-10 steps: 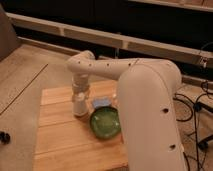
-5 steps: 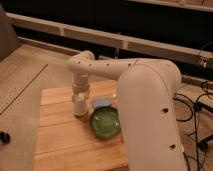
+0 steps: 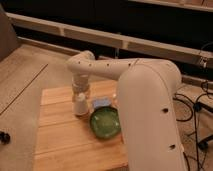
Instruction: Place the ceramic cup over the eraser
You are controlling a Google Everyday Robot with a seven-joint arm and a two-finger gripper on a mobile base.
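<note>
1. The big white robot arm reaches down over the wooden table (image 3: 59, 146). The gripper (image 3: 80, 94) hangs at the end of it, right on top of the ceramic cup (image 3: 80, 107).
2. Almost nothing has changed in the last second. The arm, the gripper and the cup are in the same spots as before. So the arm seems to be at rest here, not in the middle of a big move.
3. The cup is small and white. It stands on the table near the middle, with its wide end down. It looks like it is touching the wood, but I cannot be sure.
4. I cannot tell if the gripper has hold of the cup or has let it go. The gripper and the cup are both pale and run into each other.
5. I cannot see the eraser at all. It may be hidden under the cup. That would mean the job is nearly done, but this is only my guess.
6. A green bowl (image 3: 105, 121) sits just to the right of the cup, a bit closer to us. A pale blue block (image 3: 101, 103) lies just beside the cup too, behind the bowl.
7. If the cup does cover the eraser, the gripper only has to lift straight up. It must go slowly, so it does not tip the cup or bump the bowl.
</note>
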